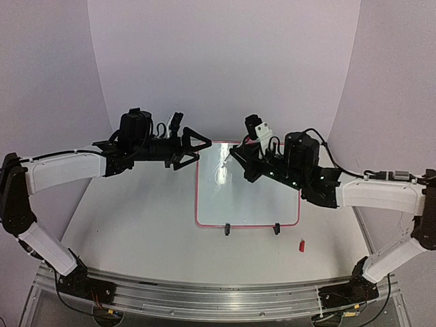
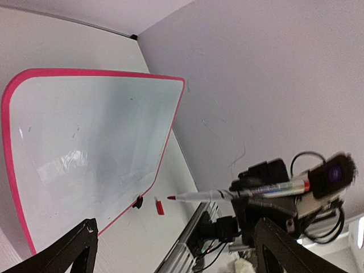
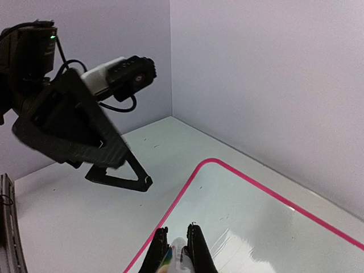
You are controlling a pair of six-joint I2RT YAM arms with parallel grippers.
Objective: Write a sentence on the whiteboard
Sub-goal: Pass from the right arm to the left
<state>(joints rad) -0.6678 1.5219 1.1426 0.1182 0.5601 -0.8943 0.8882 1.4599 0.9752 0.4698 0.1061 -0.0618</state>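
Observation:
The whiteboard (image 1: 248, 197) lies flat mid-table, glossy white with a red-pink frame. It also shows in the left wrist view (image 2: 85, 142) and the right wrist view (image 3: 256, 216). No sentence shows on it, only faint specks and glare. My right gripper (image 1: 240, 160) hovers over the board's upper left part, shut on a white marker (image 3: 181, 257) with a bare red tip (image 2: 170, 197). My left gripper (image 1: 199, 148) is open and empty just beyond the board's far left corner; its spread fingers (image 2: 77, 250) frame the left wrist view.
A red marker cap (image 1: 301, 245) lies on the table off the board's near right corner, also in the left wrist view (image 2: 160, 206). Two black stand feet (image 1: 227, 230) sit at the board's near edge. A metal rail (image 1: 218, 296) runs along the table front.

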